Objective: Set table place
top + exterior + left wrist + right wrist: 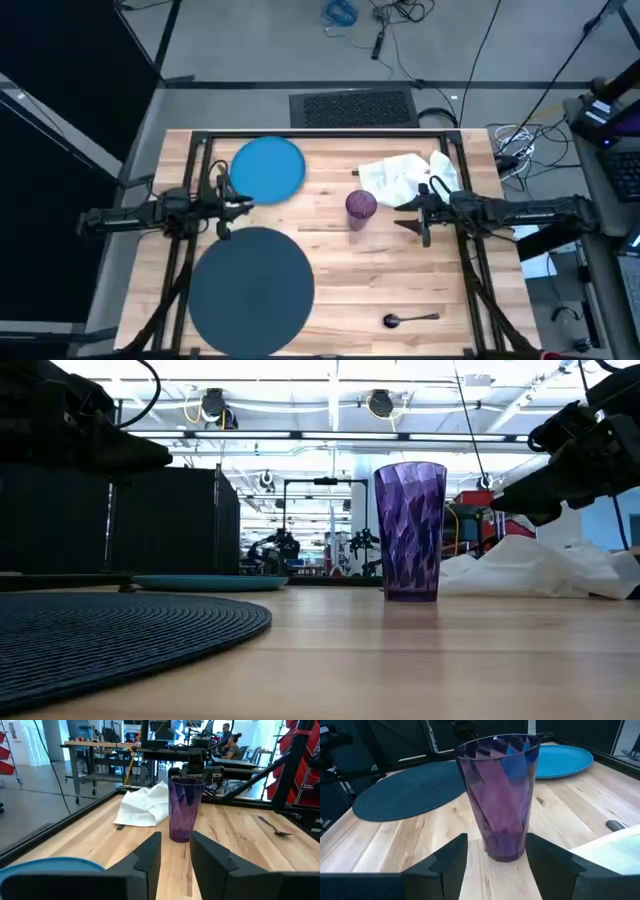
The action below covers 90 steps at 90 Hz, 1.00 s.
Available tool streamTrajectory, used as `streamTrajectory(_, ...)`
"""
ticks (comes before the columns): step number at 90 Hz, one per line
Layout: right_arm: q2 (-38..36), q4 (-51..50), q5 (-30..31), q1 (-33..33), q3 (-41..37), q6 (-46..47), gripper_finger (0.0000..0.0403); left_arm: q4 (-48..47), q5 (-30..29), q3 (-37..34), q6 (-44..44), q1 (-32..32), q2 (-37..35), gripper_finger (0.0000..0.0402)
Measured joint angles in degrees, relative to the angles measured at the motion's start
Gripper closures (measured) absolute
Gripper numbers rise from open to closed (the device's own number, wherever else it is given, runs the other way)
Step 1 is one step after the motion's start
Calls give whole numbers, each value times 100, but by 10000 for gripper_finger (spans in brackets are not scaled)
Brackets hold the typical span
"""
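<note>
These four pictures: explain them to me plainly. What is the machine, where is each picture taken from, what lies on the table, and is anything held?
Two dark robot arms work at a light wooden plank table. One picture looks straight down, one looks level across the tabletop, and one camera sits on each arm's wrist. The left claw hovers at the edge of the bright blue round plate. The right claw is open, facing the upright purple faceted cup. Neither holds anything. Also on the table: a large dark slate-blue round placemat, a crumpled white cloth napkin and a dark spoon.
</note>
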Motion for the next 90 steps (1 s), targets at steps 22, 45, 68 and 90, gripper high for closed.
streamTrajectory(22, 2, 0, 0, 0, 0, 0, 218, 0, -1, 0, -1, 0, 0, 316)
streamTrajectory(45, 0, -1, 0, 2, 0, 0, 218, 0, 1, 2, -1, 0, 0, 316)
streamTrajectory(68, 0, 1, 0, 0, 0, 0, 218, 0, 1, 1, -1, -1, 1, 316)
streamTrajectory(90, 1, 1, 0, 1, 0, -1, 218, 4, -1, -1, 395, -1, 1, 316)
